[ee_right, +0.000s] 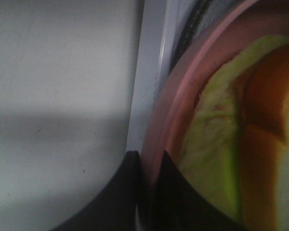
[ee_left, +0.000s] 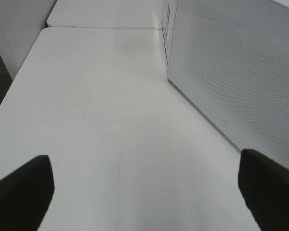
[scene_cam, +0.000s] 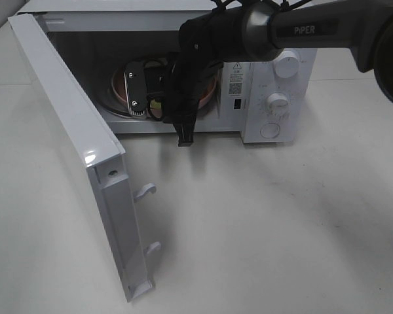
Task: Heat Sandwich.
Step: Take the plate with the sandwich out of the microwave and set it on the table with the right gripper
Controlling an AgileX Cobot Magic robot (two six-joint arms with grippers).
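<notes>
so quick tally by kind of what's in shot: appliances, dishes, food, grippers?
Microwave, door open: 1
Pink plate, inside the microwave: 1
Sandwich, on the plate: 1
Grippers: 2 (right gripper closed on the plate rim; left gripper open over the table)
Total: 5

Pale white table [scene_cam: 262, 222] with a faint seam line across it, bare surface toward the front, white microwave [scene_cam: 275, 98] standing directly on it at the back — door [scene_cam: 78, 163] swung wide open over the tabletop — soft shadows beneath.
</notes>
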